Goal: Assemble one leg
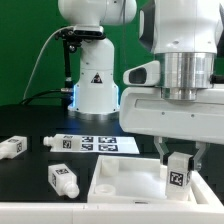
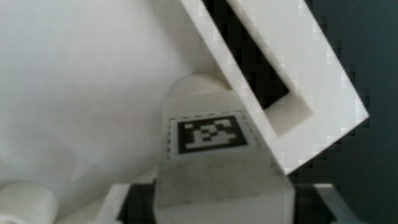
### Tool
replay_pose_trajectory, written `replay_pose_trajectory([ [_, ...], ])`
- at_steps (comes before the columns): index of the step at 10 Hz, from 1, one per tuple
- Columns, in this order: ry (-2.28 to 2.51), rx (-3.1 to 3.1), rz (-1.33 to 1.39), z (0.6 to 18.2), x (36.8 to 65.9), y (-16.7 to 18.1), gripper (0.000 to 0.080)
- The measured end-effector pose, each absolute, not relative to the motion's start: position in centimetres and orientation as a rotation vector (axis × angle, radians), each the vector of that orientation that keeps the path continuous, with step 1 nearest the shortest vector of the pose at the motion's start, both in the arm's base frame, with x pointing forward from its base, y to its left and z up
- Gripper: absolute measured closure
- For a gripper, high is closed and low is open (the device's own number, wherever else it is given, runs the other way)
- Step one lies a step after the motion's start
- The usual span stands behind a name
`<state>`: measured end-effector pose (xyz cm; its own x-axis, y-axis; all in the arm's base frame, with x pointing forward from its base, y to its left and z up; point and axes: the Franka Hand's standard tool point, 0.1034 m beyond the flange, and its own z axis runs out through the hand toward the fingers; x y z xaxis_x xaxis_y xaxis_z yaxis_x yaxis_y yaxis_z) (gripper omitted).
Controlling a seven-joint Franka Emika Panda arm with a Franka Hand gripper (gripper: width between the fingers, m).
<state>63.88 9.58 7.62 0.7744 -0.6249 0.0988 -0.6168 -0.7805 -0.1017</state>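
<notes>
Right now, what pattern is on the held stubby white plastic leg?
A black-and-white square marker tag on the white leg; wrist view shows it best.

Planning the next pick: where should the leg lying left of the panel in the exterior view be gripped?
Grip the loose leg across its long sides near the middle, coming straight down: it lies on its side, apart from the panel, both flanks open. The gripper first has to release the second leg it holds.

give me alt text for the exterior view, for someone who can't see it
The gripper holds a tagged white leg over the white square panel. Loose legs lie on the black table, with the marker board behind.
</notes>
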Motion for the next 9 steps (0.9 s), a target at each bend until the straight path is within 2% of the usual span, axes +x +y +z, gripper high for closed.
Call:
replay_pose_trajectory([
  [2,1.012,-2.9,-0.196,7.6,63.9,9.6,0.0499],
  [3,1.011,-2.9,-0.198,7.7,63.9,9.6,0.0422],
  [4,1.003,-2.896,-0.207,8.1,64.2,9.8,0.0422],
  [5,0.998,-2.889,-0.212,8.8,64.4,10.1,0.0222],
  [6,0.993,-2.882,-0.206,10.0,64.6,10.5,0.0171],
  [7,0.996,-2.873,-0.178,11.6,64.9,11.2,0.0156],
  [8,0.996,-2.867,-0.188,12.1,65.2,11.3,0.0156],
  [9,0.998,-2.87,-0.184,11.8,65.1,11.3,0.0151],
])
